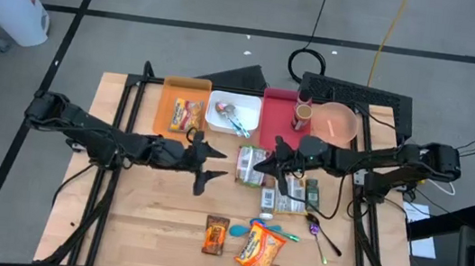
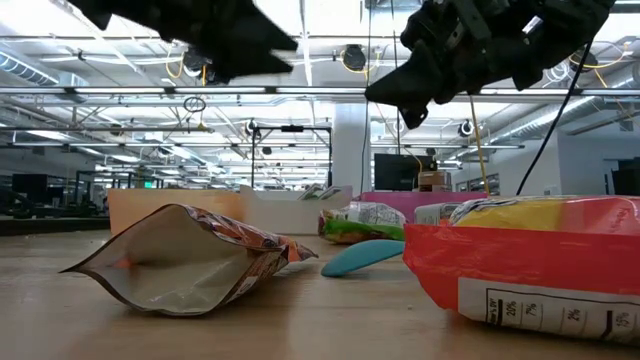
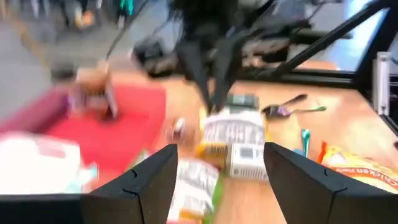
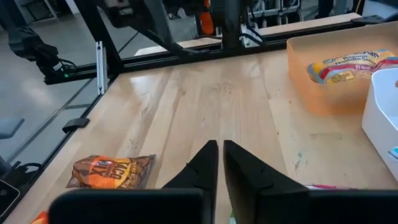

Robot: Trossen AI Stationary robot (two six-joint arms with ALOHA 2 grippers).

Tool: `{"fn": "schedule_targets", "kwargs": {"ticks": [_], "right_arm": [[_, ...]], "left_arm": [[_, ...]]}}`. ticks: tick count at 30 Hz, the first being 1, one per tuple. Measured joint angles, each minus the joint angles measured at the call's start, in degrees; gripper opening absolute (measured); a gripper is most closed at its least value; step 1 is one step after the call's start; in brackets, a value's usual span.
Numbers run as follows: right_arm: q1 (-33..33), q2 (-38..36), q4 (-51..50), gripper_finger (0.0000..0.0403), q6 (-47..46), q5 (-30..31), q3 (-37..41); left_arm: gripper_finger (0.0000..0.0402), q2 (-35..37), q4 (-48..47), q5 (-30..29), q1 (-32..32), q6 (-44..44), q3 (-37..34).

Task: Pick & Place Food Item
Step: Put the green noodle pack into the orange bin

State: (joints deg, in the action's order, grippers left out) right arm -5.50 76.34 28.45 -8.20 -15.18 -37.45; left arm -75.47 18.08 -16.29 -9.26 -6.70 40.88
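Observation:
Several food packets lie flat on the wooden table: a green-and-white cluster (image 1: 256,167), a brown packet (image 1: 215,235) and an orange chips bag (image 1: 259,250) nearer the front edge. My left gripper (image 1: 209,166) hovers open just left of the cluster, and the packets (image 3: 233,134) show beyond its empty fingers. My right gripper (image 1: 263,162) is shut and empty, raised over the cluster's far side and pointing toward the table's left. In its wrist view (image 4: 219,146) it looks across bare wood to the brown packet (image 4: 112,171).
Along the far edge stand an orange bin (image 1: 179,90) with a snack packet in it, a white bin (image 1: 217,123), a red bin (image 1: 278,97) with a cup and a pink bowl (image 1: 337,122). Spoons (image 1: 322,239) lie at the front right. Bare wood is at the front left.

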Motion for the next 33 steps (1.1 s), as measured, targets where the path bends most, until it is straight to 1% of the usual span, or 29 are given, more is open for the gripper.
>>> {"fn": "schedule_targets", "kwargs": {"ticks": [3,6,8,13,15,17,21,23,28,33], "right_arm": [[0.0,0.0,0.7,0.0043,0.1,0.0,0.0],[0.0,0.0,1.0,0.0075,0.6,0.0,0.0],[0.0,0.0,1.2,0.0100,0.5,0.0,0.0],[0.3,0.0,1.2,0.0162,0.4,0.1,0.0],[0.6,0.0,1.3,0.0181,0.4,0.0,0.0],[0.8,0.0,1.3,0.0196,0.4,0.0,0.0],[0.9,0.0,1.3,0.0214,0.6,0.0,0.0],[0.9,0.0,1.3,0.0218,1.0,0.0,0.0],[0.9,0.0,1.3,0.0218,1.2,0.0,0.0],[0.9,0.0,1.5,0.0216,1.2,0.0,0.1]], "left_arm": [[0.0243,-1.7,-4.1,0.1,1.8,-9.8,0.0],[0.0244,-5.1,-5.3,2.8,4.1,-17.4,0.0],[0.0243,-7.9,-4.4,4.5,5.8,-19.9,0.0],[0.0244,-13.9,-0.5,4.5,10.2,-24.5,-0.1],[0.0243,-15.7,0.6,4.5,12.0,-26.7,-0.1],[0.0244,-17.4,1.9,5.9,13.7,-28.6,-0.1],[0.0244,-20.8,5.1,8.8,16.2,-29.9,-0.1],[0.0244,-22.5,6.7,8.9,17.0,-31.0,-0.1],[0.0244,-26.3,10.1,10.5,18.4,-33.6,-0.1],[0.0243,-29.1,13.4,11.4,18.3,-34.8,-0.1]]}}
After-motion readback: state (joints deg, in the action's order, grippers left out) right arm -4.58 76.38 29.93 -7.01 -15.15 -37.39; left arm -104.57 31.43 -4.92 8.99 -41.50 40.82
